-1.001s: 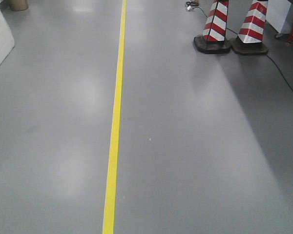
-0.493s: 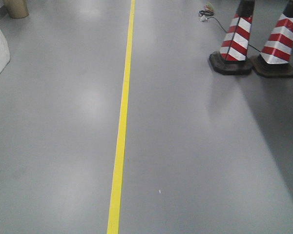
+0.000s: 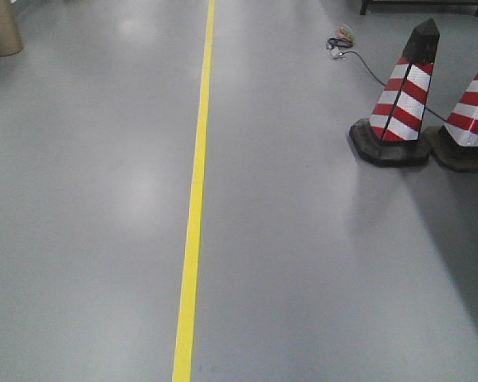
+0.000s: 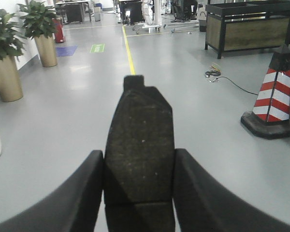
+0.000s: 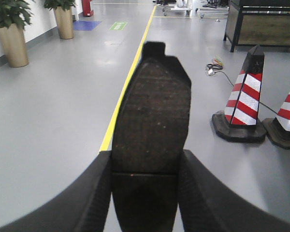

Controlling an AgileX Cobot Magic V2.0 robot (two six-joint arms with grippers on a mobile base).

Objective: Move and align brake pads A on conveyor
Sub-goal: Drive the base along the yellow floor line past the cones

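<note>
In the left wrist view my left gripper (image 4: 139, 183) is shut on a brake pad (image 4: 140, 145), a dark grey-brown oblong with a thin cross groove, pointing away over the floor. My right gripper (image 5: 145, 183) is likewise shut on a second brake pad (image 5: 152, 121) in the right wrist view, its friction face up and its notched end far from me. Both pads hang above grey floor. The conveyor is out of view in every frame. The front view shows neither gripper.
A yellow floor line (image 3: 193, 207) runs ahead. Red-and-white cones (image 3: 400, 91) stand at the right, with a cable (image 3: 358, 60) lying behind them. Potted plants (image 4: 5, 53) line the left wall. A dark wooden bench (image 4: 246, 29) stands far right.
The front view has moved forward across the floor: the cones now sit lower and further right, showing their tops, and the white object at the left has left the frame.
</note>
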